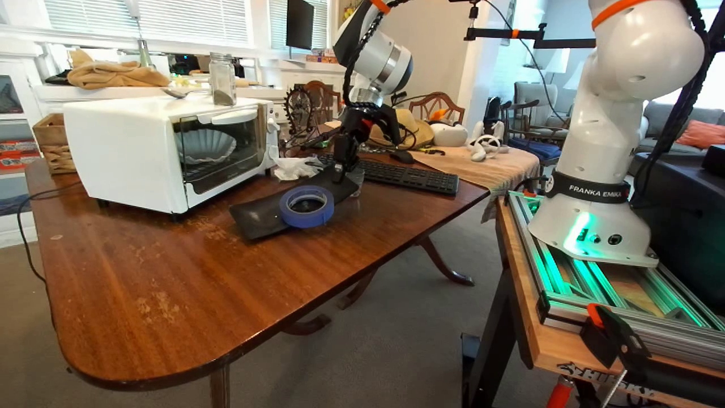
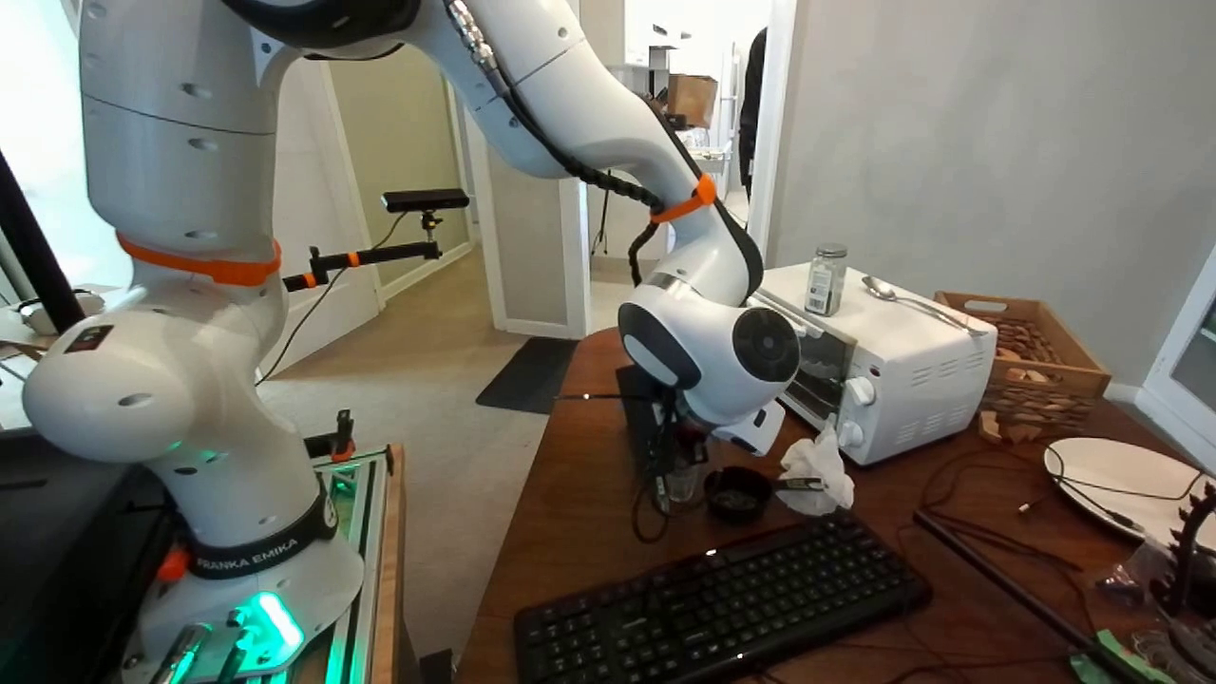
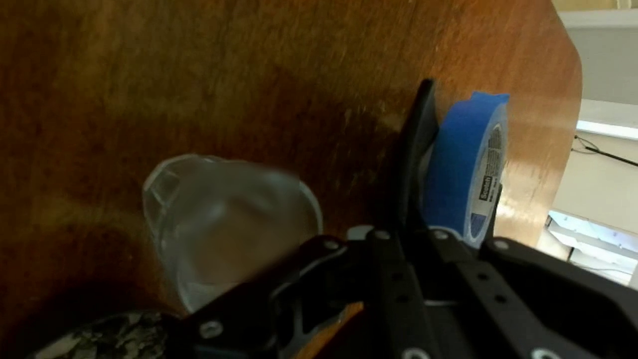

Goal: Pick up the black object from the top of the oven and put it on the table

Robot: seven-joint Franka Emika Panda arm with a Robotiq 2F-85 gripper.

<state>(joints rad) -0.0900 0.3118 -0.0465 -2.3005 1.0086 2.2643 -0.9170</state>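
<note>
Fingers of my gripper: drawn in narrow, pinching one end of the black object, which runs to 12 o'clock in the wrist view. Tape sits on it at 1 o'clock. Glass noted near me, 9 o'clock. In an exterior view, the object is low over the table; whether they touch, I cannot tell. From my fingers, oven at 9 o'clock, keyboard at 3; both on the table.

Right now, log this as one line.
gripper: closed on black slab | blue Scotch tape roll: on slab | slab touching table: unclear
</note>
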